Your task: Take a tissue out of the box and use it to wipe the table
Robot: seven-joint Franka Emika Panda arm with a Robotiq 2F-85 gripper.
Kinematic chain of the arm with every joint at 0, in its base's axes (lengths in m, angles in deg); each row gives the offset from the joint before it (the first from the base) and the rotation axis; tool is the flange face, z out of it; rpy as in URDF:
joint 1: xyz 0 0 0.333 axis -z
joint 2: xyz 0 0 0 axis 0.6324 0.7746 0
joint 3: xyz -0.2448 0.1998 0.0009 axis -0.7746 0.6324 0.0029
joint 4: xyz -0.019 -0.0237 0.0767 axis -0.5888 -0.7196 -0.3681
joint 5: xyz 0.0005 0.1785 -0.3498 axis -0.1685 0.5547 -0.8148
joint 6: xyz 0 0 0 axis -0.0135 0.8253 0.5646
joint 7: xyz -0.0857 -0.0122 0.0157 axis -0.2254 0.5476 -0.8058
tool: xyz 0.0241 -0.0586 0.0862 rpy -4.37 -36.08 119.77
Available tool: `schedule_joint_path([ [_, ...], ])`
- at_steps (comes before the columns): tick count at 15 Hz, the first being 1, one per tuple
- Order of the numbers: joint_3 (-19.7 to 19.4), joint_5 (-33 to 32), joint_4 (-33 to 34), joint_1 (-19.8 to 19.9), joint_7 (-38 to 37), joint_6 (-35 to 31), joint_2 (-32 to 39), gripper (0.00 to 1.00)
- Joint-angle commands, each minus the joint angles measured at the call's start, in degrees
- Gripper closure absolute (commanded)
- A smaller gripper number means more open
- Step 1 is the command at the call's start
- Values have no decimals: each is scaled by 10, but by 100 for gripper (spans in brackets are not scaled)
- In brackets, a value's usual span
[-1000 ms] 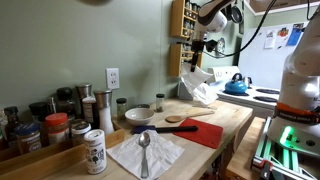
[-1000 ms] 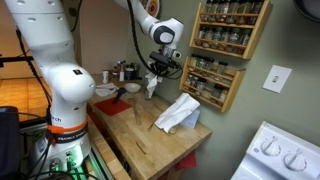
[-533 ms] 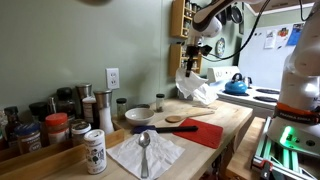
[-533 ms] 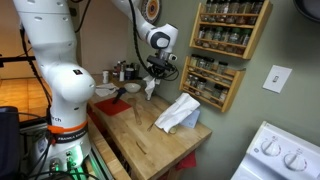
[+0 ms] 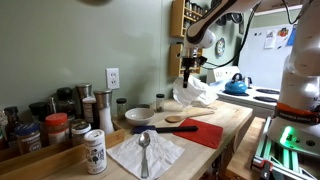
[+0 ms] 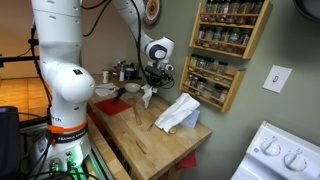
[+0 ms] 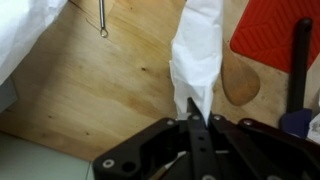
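Fingers point(image 7: 197, 120): pinched shut on the top end of the tissue point(image 7: 200, 55), so the sheet hangs loose beneath them.
Tissue: a narrow white strip dangling in the air, its lower end above the surface point(image 7: 110, 80) and not spread on it.
Box point(image 6: 180, 113): on the wood to the right of the hanging tissue point(image 6: 147, 96), apart from it; the pull looks finished.
Surface: bare wood beneath, with the red mat point(image 7: 265, 35) and wooden spoon point(image 7: 240, 82) close on the left, so the wipe likely suits the open right patch.
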Motion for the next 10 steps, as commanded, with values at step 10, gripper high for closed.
schedule_joint_path([
  [10,64,68,44,20,38,-4,144,100],
])
